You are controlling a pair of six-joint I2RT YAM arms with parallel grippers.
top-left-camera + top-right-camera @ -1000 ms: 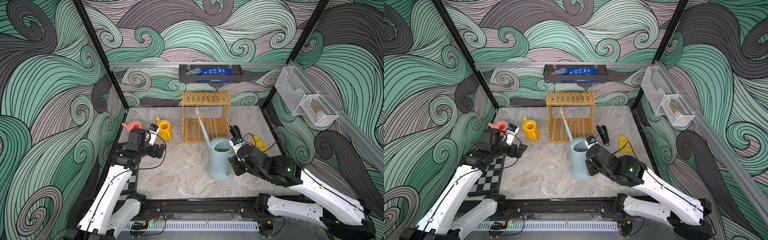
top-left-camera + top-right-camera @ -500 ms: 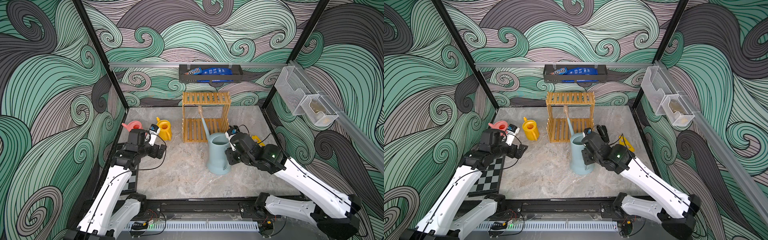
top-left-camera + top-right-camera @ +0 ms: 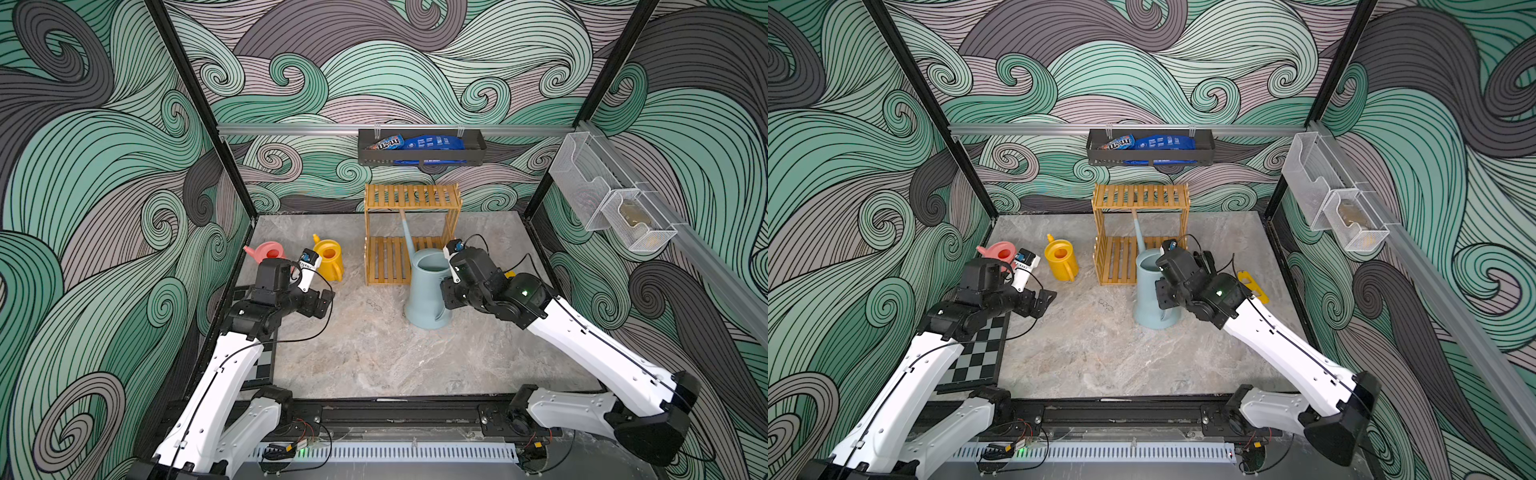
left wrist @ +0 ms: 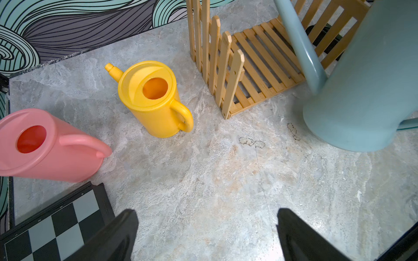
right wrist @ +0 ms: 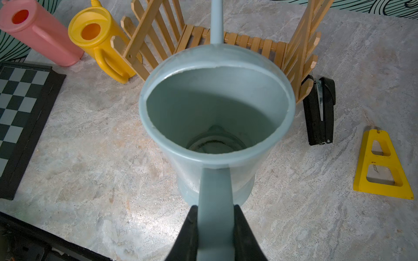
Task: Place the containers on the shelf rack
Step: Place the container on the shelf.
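Remote station, tabletop cell. Nearest me, my right gripper [image 5: 214,212] is clamped on the loop handle [image 5: 214,187] of the pale blue watering can [image 3: 428,291]. My left gripper [image 4: 205,214] hangs with its jaws spread wide over bare table [image 3: 374,357], grasping nothing, near the one chessboard [image 3: 976,361].

The blue can stands upright just in front of the shelf rack [image 3: 411,195]. Its long spout [image 3: 406,232] reaches in between the two tiers, but its body is outside the frame. I cannot tell whether its base rests on the table or clears it.

Further back, the yellow watering can [image 3: 328,259] and the pink watering can [image 3: 268,251] stand upright on the table to one side of the rack, apart from each other and ungripped.

By my reading, nothing is shelved yet. Both tiers are bare of containers, the first placement is under way, and two more remain.

The count:
- three watering cans
- one rack with two shelves
- two arms
- one black stapler [image 5: 320,113] and one yellow triangular piece [image 5: 382,162], both on the far side of the rack from the small cans
- farthest off, one black wall tray [image 3: 419,156] holding packets, and two clear mesh bins [image 3: 602,199]
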